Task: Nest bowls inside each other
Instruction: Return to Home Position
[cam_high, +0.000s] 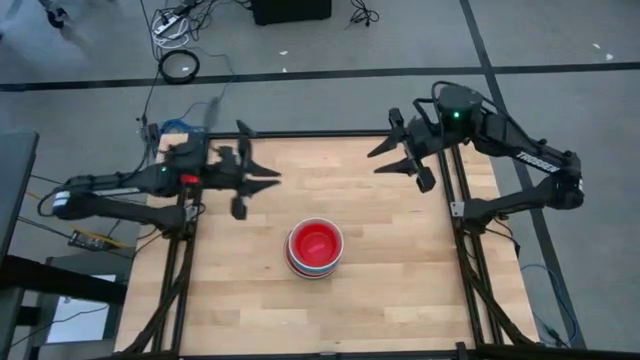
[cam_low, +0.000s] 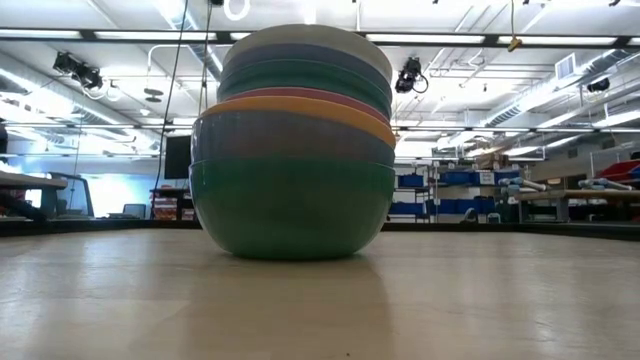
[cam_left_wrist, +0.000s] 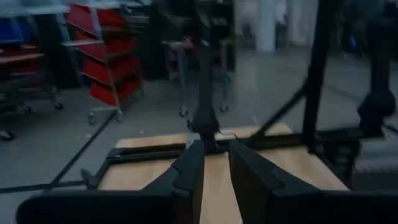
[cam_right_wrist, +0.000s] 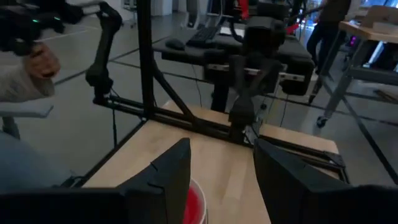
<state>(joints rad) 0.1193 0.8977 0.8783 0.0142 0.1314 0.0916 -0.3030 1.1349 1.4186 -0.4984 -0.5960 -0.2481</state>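
Observation:
The bowls stand nested in one stack (cam_high: 315, 247) near the middle of the table, resting on the base of the lowest one. From above, a red bowl (cam_high: 316, 241) lies innermost, inside a white rim. The low view shows the stack (cam_low: 292, 150) from the side: green at the bottom, then grey-blue, an orange rim, pink, teal, blue and white. My left gripper (cam_high: 268, 179) hangs over the far left of the table, pointing right, open, its fingers (cam_left_wrist: 189, 177) holding nothing. My right gripper (cam_high: 382, 161) hangs over the far right corner, open and pointing left, with the red bowl (cam_right_wrist: 195, 203) showing between its fingers.
Bare wooden tabletop (cam_high: 400, 290) surrounds the stack on all sides. Black frame rails (cam_high: 178, 290) run along the table's left and right edges. Beyond the table, a person's hand and sleeve (cam_right_wrist: 34, 68) show in the right wrist view.

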